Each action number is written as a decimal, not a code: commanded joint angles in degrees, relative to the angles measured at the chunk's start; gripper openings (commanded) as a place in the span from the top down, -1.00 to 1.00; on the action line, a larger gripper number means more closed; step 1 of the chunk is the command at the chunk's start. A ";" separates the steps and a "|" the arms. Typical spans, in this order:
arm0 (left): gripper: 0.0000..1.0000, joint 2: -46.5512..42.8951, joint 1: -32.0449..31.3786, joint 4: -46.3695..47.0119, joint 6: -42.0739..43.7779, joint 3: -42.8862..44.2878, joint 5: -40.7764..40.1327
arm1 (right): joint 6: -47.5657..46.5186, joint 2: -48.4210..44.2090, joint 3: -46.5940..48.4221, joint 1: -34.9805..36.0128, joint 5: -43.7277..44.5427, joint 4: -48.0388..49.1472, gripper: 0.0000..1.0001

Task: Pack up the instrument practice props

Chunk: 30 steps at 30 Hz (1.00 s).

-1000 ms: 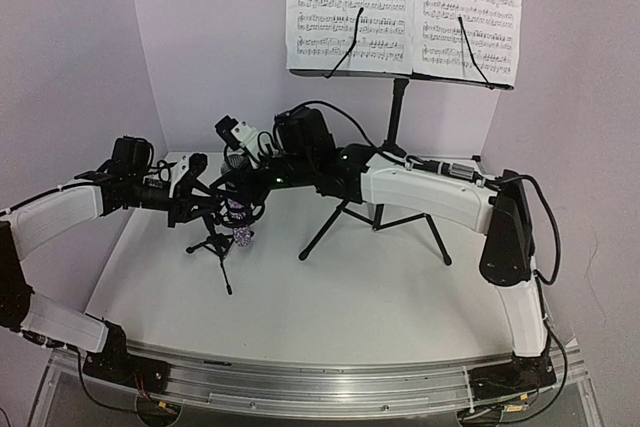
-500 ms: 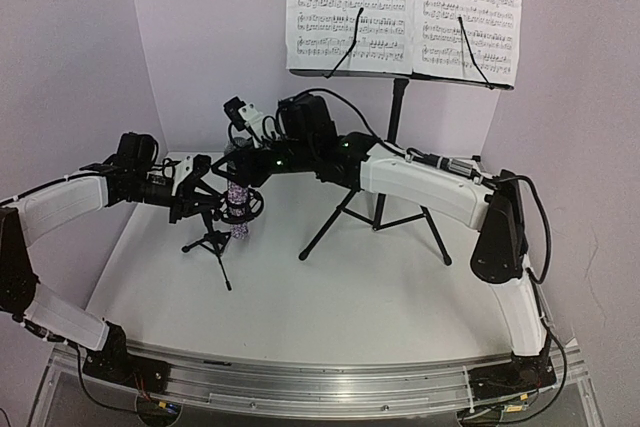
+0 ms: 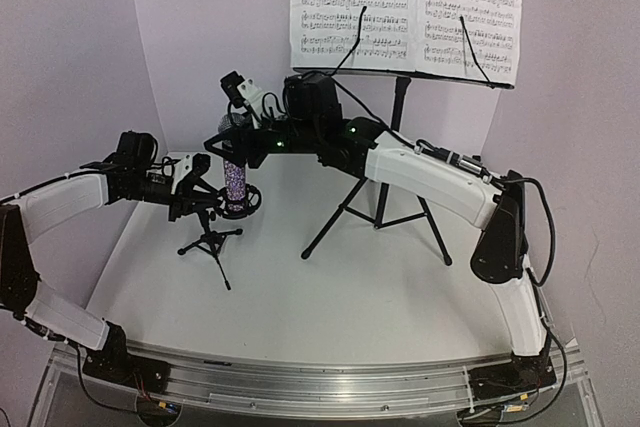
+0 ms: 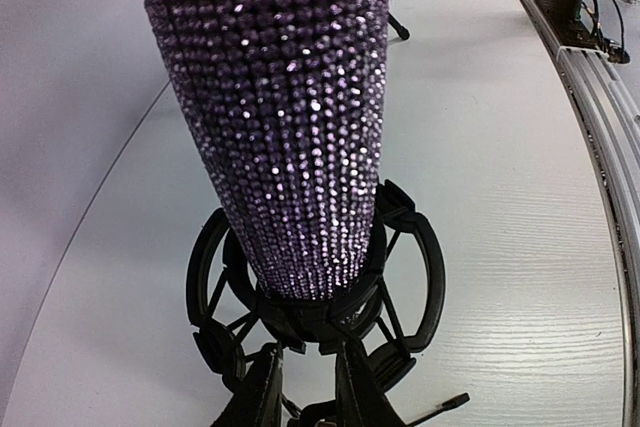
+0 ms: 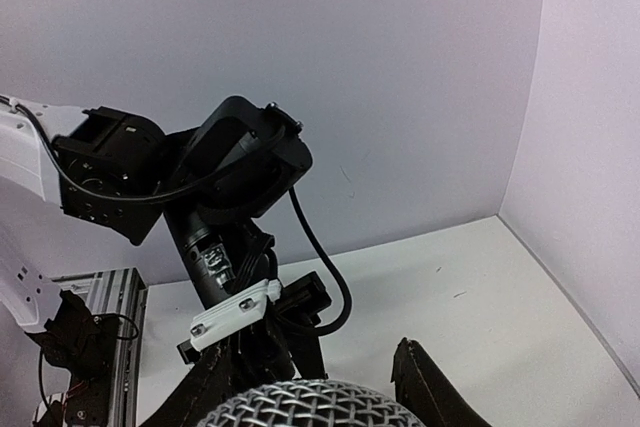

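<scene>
Top view: near the worktop's (image 3: 330,297) left edge, the right end effector (image 3: 232,132) grasps the mic (image 3: 236,182) by its top while the left end effector (image 3: 200,197) clamps the stand (image 3: 208,242). Left wrist: the mic body sits in the clip (image 4: 320,317), so pull straight along its axis. Right wrist: centre the mesh head (image 5: 310,405) between the fingers.

A white wood-grain table (image 3: 330,297) carries a tall black tripod music stand (image 3: 397,117); left of it, a small black tripod mic stand (image 3: 208,242), feet seemingly down.
</scene>
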 commanded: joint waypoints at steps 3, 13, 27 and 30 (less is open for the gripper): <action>0.60 1.85 0.06 -6.68 1.15 0.29 -2.41 | -4.80 -7.71 4.20 0.57 -3.13 14.25 1.00; 0.59 2.12 0.38 -7.42 2.17 1.20 -3.01 | -14.51 -8.06 3.08 3.25 -8.82 18.85 1.00; 0.58 2.60 0.45 -7.22 3.01 1.44 -3.73 | -32.37 -12.85 -3.00 4.19 -5.42 18.55 1.00; 0.58 3.24 0.44 -7.23 3.00 2.02 -4.09 | -28.86 -11.32 0.63 4.19 -3.90 18.31 1.00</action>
